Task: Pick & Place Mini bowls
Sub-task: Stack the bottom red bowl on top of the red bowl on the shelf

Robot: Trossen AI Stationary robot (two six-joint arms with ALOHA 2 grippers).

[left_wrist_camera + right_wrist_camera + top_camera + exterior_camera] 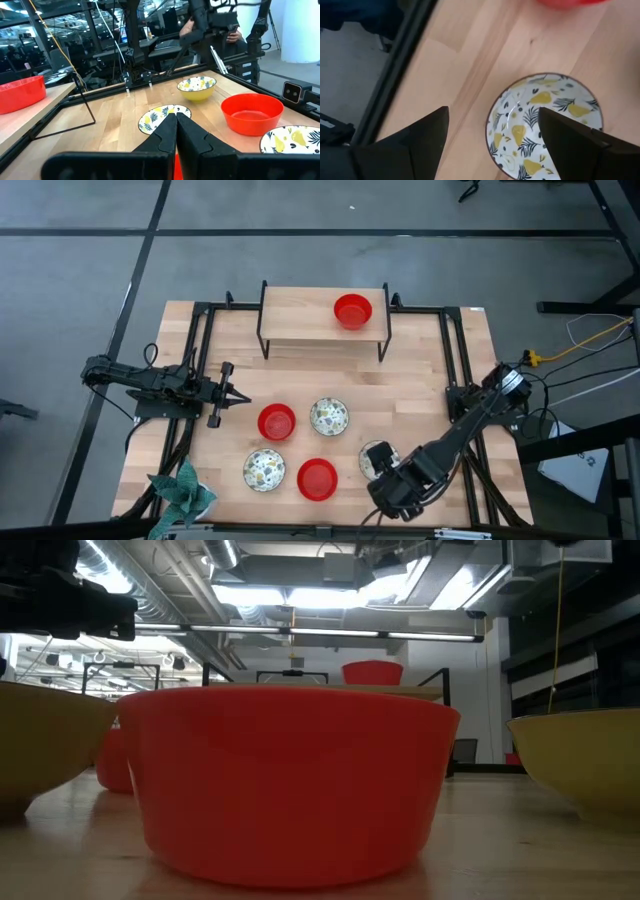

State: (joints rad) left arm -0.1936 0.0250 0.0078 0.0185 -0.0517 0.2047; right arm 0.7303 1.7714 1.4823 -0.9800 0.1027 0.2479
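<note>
Nearest the table's front edge, the right gripper [392, 488] hangs over a patterned mini bowl [545, 125], fingers spread wide, one to the left of it and the other over its middle, touching nothing; this looks like a line-up for a rim grasp before descending. Both wrist views show the yellow pear and dark leaf pattern inside, and the right one shows the bowl sitting partly under the right finger; from above the arm hides most of it. Just beside it lies a red mini bowl [318, 478], which fills the low view and blocks most of the table there, then another patterned bowl [264, 469] and, at the front left corner, a teal leafy object [184, 490]. Mid-table sit a second red bowl [277, 421] and a third patterned bowl [329, 416]. The left gripper [236, 393] waits at the left, fingers pressed together, holding nothing. Farthest back, a third red bowl [352, 311] rests on the raised wooden shelf [300, 310], probably the place target. The left wrist view alone shows a person's hand beyond the table.
</note>
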